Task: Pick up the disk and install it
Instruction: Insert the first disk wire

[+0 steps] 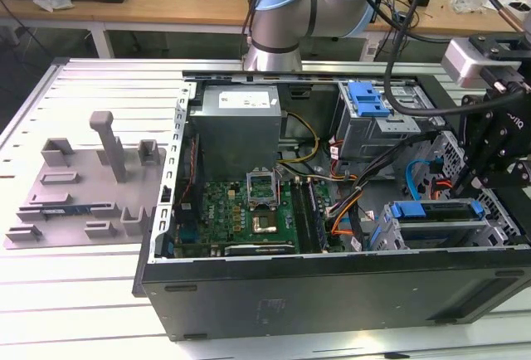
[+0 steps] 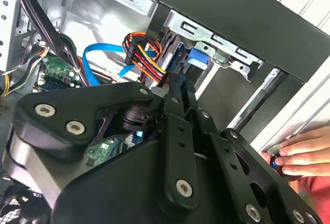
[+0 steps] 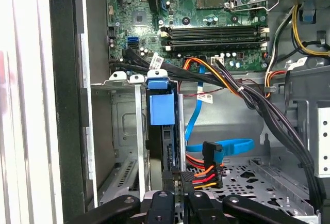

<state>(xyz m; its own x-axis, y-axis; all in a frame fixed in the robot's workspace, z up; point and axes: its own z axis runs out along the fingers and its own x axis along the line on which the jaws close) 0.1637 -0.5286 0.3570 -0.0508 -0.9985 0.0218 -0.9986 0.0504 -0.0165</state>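
Where the disk (image 3: 161, 108) sits in the bay (image 3: 122, 131), the gripper (image 3: 178, 197) adjoins it.

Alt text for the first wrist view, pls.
Inside an open computer case, the disk stands on edge in a metal drive cage, blue bracket showing, with the gripper at its near end. A blue data cable and a power plug lie beside it; the motherboard sits beyond.

We see a ribbed metal table (image 1: 83, 86) carrying an open black computer case (image 1: 332, 294), with a grey fixture plate (image 1: 83, 187) lying flat just beside it at the exterior view's left.
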